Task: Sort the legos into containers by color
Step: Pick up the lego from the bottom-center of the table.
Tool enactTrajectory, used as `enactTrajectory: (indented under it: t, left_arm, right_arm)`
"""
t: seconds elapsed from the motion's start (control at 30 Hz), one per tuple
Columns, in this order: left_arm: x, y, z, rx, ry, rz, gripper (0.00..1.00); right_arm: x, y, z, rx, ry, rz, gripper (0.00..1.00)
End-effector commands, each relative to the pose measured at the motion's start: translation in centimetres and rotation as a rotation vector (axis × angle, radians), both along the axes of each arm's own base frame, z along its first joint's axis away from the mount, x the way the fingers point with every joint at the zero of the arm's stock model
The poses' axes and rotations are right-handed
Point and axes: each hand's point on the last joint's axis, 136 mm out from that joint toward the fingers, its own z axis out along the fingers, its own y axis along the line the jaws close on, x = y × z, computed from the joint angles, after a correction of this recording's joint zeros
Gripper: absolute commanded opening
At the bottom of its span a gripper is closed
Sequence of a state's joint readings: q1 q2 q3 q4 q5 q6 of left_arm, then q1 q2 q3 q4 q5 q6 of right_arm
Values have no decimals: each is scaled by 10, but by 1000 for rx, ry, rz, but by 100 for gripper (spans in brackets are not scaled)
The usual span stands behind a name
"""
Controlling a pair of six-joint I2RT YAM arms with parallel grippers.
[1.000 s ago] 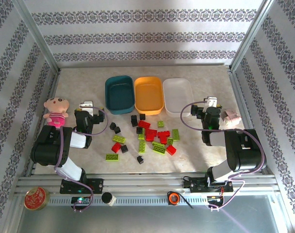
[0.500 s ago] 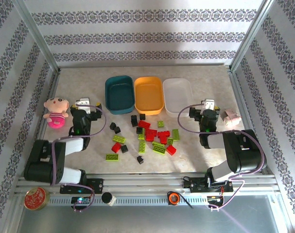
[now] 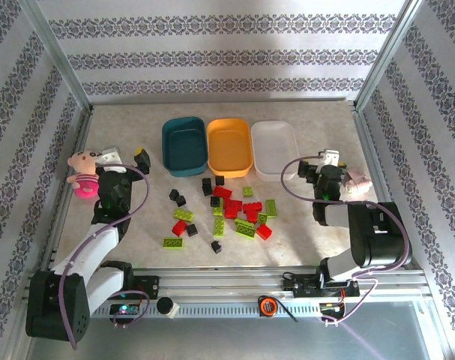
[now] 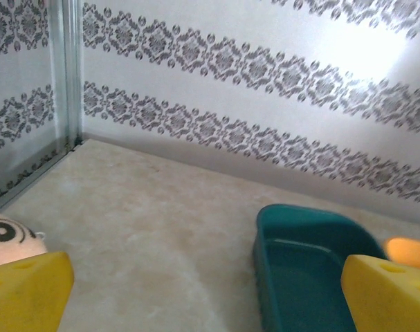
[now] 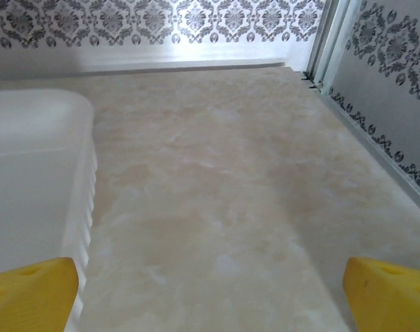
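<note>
Beige marbled table (image 3: 122, 127), damask-striped walls (image 3: 227, 56)

Looks to be a laboratory robot cell. Judged from marbled counter (image 3: 137, 127) boxed in by aluminium frame posts (image 3: 57, 52) and wallpaper-printed panels (image 3: 212, 56), with slotted mounting rail (image 3: 227, 289) and cabled arm bases (image 3: 324, 283) bolted along near edge.

Beige table (image 3: 324, 124) — scattered legos (image 3: 233, 207), three containers (image 3: 229, 147), pink doll (image 3: 85, 172).
</note>
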State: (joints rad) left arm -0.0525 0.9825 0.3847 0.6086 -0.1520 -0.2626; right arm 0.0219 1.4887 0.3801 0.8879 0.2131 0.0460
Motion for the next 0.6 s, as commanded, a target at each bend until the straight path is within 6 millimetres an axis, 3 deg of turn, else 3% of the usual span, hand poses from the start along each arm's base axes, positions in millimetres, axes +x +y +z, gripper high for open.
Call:
enactTrajectory:
  t: [0.0,0.1,0.17,0.23,0.3,0.37,0.43,0.57]
  left_arm:
    - [-4,-17,1,-134,-44,-90,99]
    - [-11,-38,25,-195,-179,-220,99]
    - [-17,-32,29,-306,-232,-198,99]
    - [-25,-3,0,-620,-216,-16,99]
    - [-32,15,-29,-828,-163,120,99]
    - [-34,15,-25,-784,-190,89,99]
    - [-38,6,-5,-689,-268,-7,99]
    - [-45,9,-3,-718,-297,3,99]
  right_arm:
    - [-2,2,27,-44,-5,-70,98]
    - [-16,-13,54,-110,-26,-261,98]
    - [-20,-20,60,-133,-4,-374,98]
    - [-24,-18,60,-97,31,-452,98]
    - [-28,-9,69,-58,5,-446,98]
    - [-28,4,58,178,31,-343,98]
    - [-24,11,48,433,45,-263,98]
    - [-28,28,47,419,107,-185,98]
